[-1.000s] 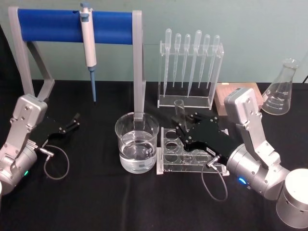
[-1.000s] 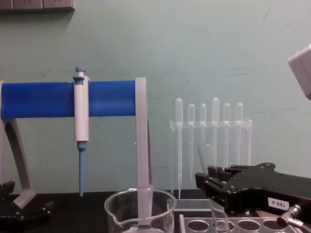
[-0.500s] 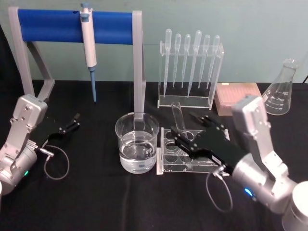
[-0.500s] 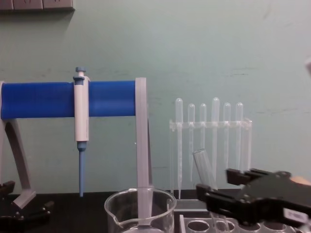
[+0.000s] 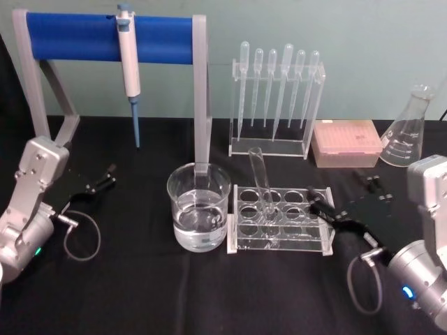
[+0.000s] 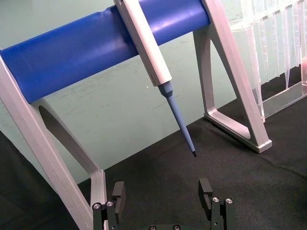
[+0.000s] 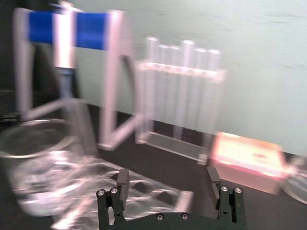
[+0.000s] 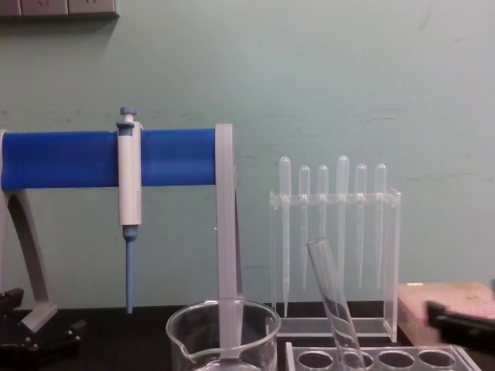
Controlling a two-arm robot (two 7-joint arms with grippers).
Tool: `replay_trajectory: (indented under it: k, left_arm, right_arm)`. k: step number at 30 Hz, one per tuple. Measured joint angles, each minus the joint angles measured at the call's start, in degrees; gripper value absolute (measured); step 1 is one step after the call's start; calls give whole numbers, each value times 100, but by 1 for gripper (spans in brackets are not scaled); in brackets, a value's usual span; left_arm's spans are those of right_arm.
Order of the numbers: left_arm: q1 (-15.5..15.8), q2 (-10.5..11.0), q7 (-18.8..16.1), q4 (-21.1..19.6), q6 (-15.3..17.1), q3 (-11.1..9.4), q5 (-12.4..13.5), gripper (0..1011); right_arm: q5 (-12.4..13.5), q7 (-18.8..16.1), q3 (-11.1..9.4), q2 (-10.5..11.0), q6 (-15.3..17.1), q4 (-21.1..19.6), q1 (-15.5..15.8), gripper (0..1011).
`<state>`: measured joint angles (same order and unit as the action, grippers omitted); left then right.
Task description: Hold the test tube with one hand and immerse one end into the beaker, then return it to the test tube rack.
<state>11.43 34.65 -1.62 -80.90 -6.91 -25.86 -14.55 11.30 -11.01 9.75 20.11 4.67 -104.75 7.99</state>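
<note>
— What changed just now?

— A second ago the right hand was clamped round the test tube above the rack. Now it has let go and drawn back toward four o'clock, off the rack's right end, its fingers spread apart with nothing between them.

— So where's the tube?

— Standing in the rack, in a hole of the second column from its left end, just at three o'clock of the beaker, which has water in it.

— Which way does it point?

— Round bottom down in the rack, open rim up. Its long axis is near upright but tilted: the rim leans toward eleven o'clock, toward the pipette stand behind. The chest view shows the same slant.

— And the task?

— I'd judge the return is done; the tube is back and free.

— The other arm?

— The left hand rests on the tabletop near nine o'clock, fingers apart, idle beneath the blue bar where the micropipette hangs.
</note>
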Motion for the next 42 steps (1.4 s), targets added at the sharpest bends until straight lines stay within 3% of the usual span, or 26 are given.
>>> replay_trajectory:
  k: [1, 5, 12, 16, 42]
  left_arm:
    - [0, 0, 0, 0, 0, 0, 0, 1000]
    - [0, 0, 0, 0, 0, 0, 0, 1000]
    - [0, 0, 0, 0, 0, 0, 0, 1000]
    - [0, 0, 0, 0, 0, 0, 0, 1000]
    - [0, 0, 0, 0, 0, 0, 0, 1000]
  right_arm:
    - [-65, 149, -161, -52, -1, 184, -81, 1000]
    - [-276, 457, -343, -161, -77, 489, -223, 1000]
    - [-956, 1002, -365, -314, -305, 877, -303, 1002]
    - [-1111, 1080, -382, -353, -271, 1000, -288, 1000]
    - [-1115, 1073, -378, -355, -253, 997, -274, 1000]
